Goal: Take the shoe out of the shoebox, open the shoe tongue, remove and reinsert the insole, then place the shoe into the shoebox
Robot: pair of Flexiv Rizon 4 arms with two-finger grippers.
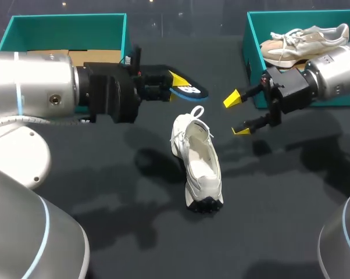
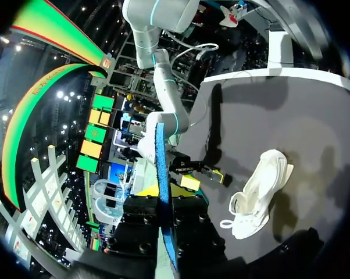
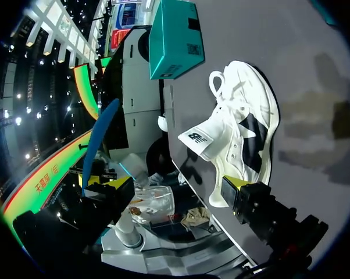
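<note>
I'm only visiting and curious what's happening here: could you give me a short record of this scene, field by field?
Left claw: shut on a blue foam insole, held above the table
Right claw: open, holding nothing
White lace-up sneaker: on the black table, outside both boxes
Right teal shoebox: holds a beige sneaker
Left teal shoebox: no shoe visible inside
Stage: insole is out of the sneaker, not yet put back

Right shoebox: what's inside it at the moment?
A pale laced shoe lies inside the right shoebox. My right arm covers the box's near part, so anything lying there is hidden.
</note>
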